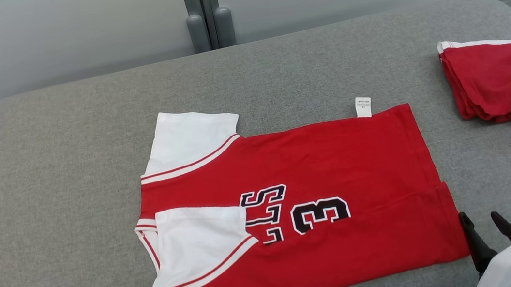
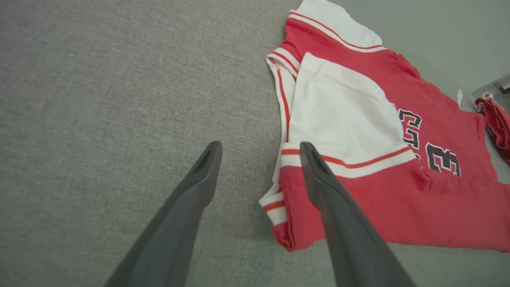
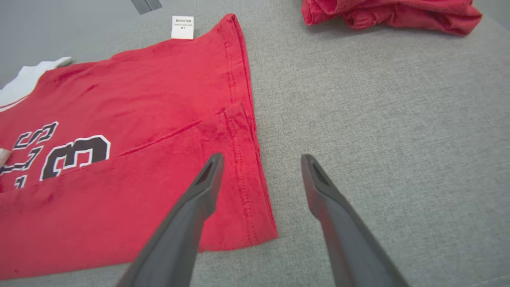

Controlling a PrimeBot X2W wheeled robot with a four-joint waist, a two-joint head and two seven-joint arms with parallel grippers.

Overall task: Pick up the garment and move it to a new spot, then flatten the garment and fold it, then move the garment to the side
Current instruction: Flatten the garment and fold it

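Since the near white sleeve is folded in over the chest of the garment [image 1: 292, 207], you can read only part of the black lettering beside the 3. Its near left corner also runs off the bottom edge of the head view. It lies flat and sideways near the middle of the grey padded surface [image 1: 46, 188], collar and sleeves to the left, hem to the right, with its near long side doubled over. A white label [image 1: 363, 106] sticks out from the far edge; its print is too small to read.

Your left gripper [image 2: 259, 146] sits at the near left corner, fingers set wide apart and holding nothing. One finger is above the striped sleeve band and the other above bare grey cloth. You cannot tell whether either tip touches.

Your right gripper [image 3: 262, 158] is at the near right corner, likewise spread wide and empty. One finger is over the stitched hem, the other over bare surface just right of it.

You have broad bare cloth left of the garment and a strip along its far side. At the far right a second red garment [image 1: 496, 80] lies bunched, well apart from the hem and cut off by the head view's right edge. Beyond the far edge stands a grey post [image 1: 208, 13].
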